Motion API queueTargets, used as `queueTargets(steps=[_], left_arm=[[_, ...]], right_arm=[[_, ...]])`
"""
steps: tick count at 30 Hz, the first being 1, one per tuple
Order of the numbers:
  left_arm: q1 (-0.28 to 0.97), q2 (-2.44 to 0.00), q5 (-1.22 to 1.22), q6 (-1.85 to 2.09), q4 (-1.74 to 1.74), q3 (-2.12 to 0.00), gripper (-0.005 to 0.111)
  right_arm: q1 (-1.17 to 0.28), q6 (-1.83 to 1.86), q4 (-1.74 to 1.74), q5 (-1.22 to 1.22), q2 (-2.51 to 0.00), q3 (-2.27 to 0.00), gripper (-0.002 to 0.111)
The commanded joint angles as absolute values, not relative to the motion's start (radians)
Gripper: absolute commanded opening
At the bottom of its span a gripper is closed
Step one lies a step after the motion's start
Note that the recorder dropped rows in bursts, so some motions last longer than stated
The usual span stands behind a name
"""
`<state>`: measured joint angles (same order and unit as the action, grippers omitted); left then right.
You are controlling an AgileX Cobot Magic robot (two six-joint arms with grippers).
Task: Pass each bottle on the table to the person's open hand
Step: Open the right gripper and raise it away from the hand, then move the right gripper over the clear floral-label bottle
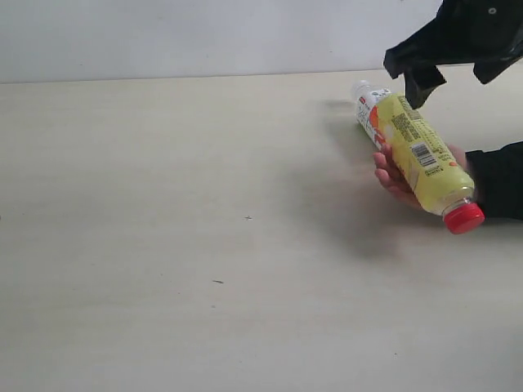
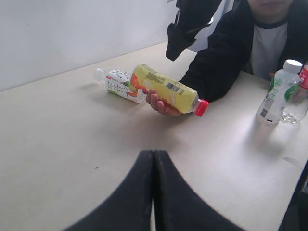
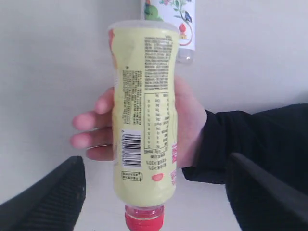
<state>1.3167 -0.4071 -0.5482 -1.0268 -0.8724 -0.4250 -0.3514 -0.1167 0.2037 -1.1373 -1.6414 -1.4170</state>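
Observation:
The yellow bottle [image 1: 421, 159] with a red cap lies across the person's open hand [image 1: 392, 180] at the right of the table [image 1: 163, 204]. My right gripper [image 1: 418, 80] hovers open just above it; in the right wrist view its fingers [image 3: 53, 197] stand wide apart on either side of the yellow bottle [image 3: 144, 120], touching nothing. A small clear bottle [image 1: 366, 102] with a colourful white label lies on the table just behind the hand. The green-white bottle [image 2: 276, 91] and the red-labelled bottle [image 2: 301, 94] stand beside the person. My left gripper [image 2: 154, 153] is shut and empty.
The person [image 2: 269, 33] in a black jacket sits at the table's right side, with a sleeve [image 1: 498, 180] resting on the top. A pale wall [image 1: 204, 37] backs the table.

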Motion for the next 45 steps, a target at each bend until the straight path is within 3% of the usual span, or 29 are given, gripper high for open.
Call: queueTargets(steps=[1, 12, 45], left_arm=[[1.319, -0.403, -0.544, -1.026, -0.883, -0.419, 0.000], [1.319, -0.403, -0.544, -1.026, -0.883, -0.419, 0.000], [1.319, -0.403, -0.544, -1.026, -0.883, -0.419, 0.000]], right_arm=[[-0.348, -0.050, 0.124, -1.135, -1.559, -1.424, 0.076], [-0.348, 0.045, 0.017, -1.128, -1.409, -1.424, 0.076], [-0.348, 0.053, 0.265, -0.559, -1.399, -1.424, 0.069]])
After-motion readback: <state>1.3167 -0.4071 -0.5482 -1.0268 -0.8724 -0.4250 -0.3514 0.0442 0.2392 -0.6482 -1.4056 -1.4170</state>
